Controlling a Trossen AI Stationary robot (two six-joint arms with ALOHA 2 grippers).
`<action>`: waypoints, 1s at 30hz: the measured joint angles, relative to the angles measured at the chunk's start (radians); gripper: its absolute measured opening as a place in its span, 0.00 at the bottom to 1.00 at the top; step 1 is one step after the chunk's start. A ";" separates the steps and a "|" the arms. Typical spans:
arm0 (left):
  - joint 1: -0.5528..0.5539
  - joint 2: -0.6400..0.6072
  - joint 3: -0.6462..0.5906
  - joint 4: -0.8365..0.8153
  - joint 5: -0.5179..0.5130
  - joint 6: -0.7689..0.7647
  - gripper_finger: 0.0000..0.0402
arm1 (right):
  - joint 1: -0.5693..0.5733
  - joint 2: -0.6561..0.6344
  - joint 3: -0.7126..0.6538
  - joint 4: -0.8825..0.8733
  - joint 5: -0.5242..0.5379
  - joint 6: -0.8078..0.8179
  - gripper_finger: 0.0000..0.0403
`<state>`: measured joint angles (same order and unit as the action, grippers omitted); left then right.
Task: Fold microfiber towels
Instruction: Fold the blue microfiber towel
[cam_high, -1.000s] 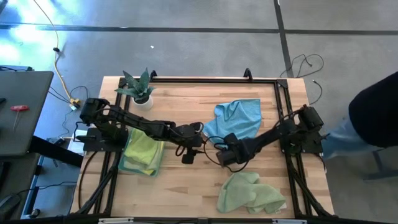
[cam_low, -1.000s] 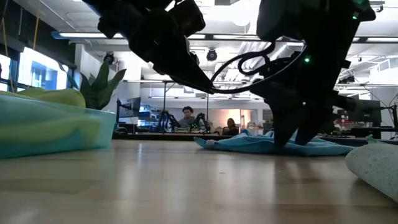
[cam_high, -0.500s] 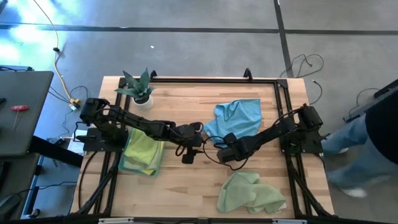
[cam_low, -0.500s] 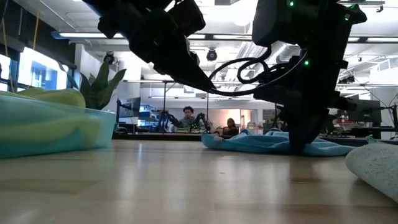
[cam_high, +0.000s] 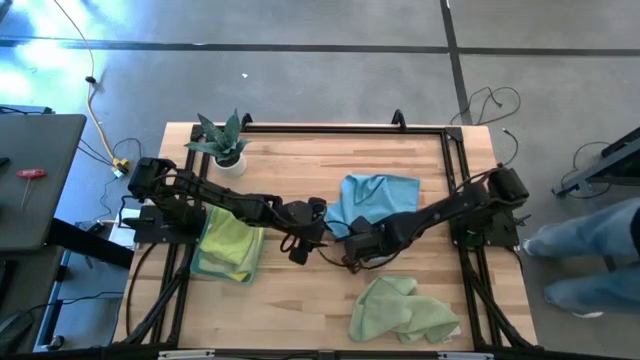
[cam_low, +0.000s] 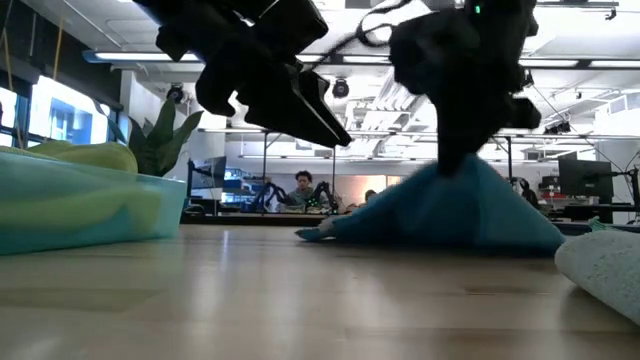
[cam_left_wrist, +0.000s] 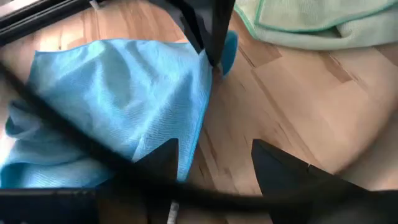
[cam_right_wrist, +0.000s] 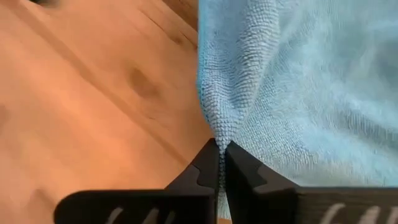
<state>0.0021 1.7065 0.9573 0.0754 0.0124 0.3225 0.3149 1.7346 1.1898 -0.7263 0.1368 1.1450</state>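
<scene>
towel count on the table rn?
4 visible. Sky blue towel at centre, pinched by the right gripper. Pale green towel crumpled at the near edge. Yellow towel stacked on teal towel, left side. More could be hidden in that stack.

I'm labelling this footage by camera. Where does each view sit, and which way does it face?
High: overhead, straight down on table; both arms.
Low: tabletop height, facing room; arms from above, blue towel lifted.
Left wrist: on left arm, facing blue towel; own open fingers.
Right wrist: on right arm; right gripper pinching towel corner.
All four share the blue towel.
</scene>
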 joint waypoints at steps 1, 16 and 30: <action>0.000 0.000 0.000 0.000 0.000 0.007 0.48 | 0.000 -0.014 0.002 0.002 0.000 0.000 0.00; -0.018 0.003 0.000 0.259 -0.035 -0.058 0.48 | -0.008 -0.148 0.002 0.059 0.107 0.111 0.00; -0.024 0.084 0.000 0.282 -0.058 -0.080 0.48 | -0.007 -0.153 0.000 0.158 0.175 0.103 0.00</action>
<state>-0.0223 1.7904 0.9569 0.3576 -0.0457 0.2422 0.3077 1.5815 1.1900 -0.5684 0.3115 1.2484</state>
